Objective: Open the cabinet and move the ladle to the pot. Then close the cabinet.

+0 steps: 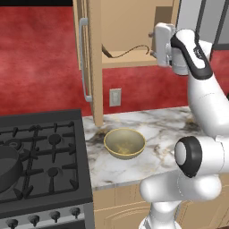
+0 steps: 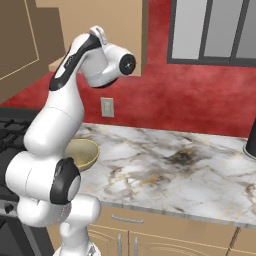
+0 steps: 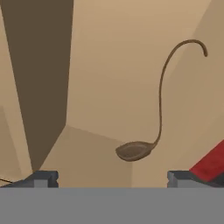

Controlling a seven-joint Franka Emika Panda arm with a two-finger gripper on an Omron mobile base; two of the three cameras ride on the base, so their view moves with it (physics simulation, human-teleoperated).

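The cabinet (image 1: 129,27) stands open, its door (image 1: 95,67) swung out edge-on, with the silver bar handle (image 1: 83,60) on it. The dark brown ladle (image 1: 127,52) lies on the cabinet shelf. In the hand view the ladle (image 3: 140,148) has its scoop low at the centre and its thin handle curving up to the right. My gripper (image 3: 112,180) is open and faces into the cabinet, short of the ladle, with nothing between its fingers. The hand (image 1: 163,44) hovers at the cabinet's right front. The dark pot (image 1: 8,167) sits on the stove's front left burner.
A yellowish-tan bowl (image 1: 124,143) rests on the marble counter (image 2: 170,165) under the cabinet. The black stove (image 1: 44,152) lies left of it. A wall outlet (image 1: 115,97) is on the red backsplash. A dark object (image 2: 250,142) stands at the counter's far right.
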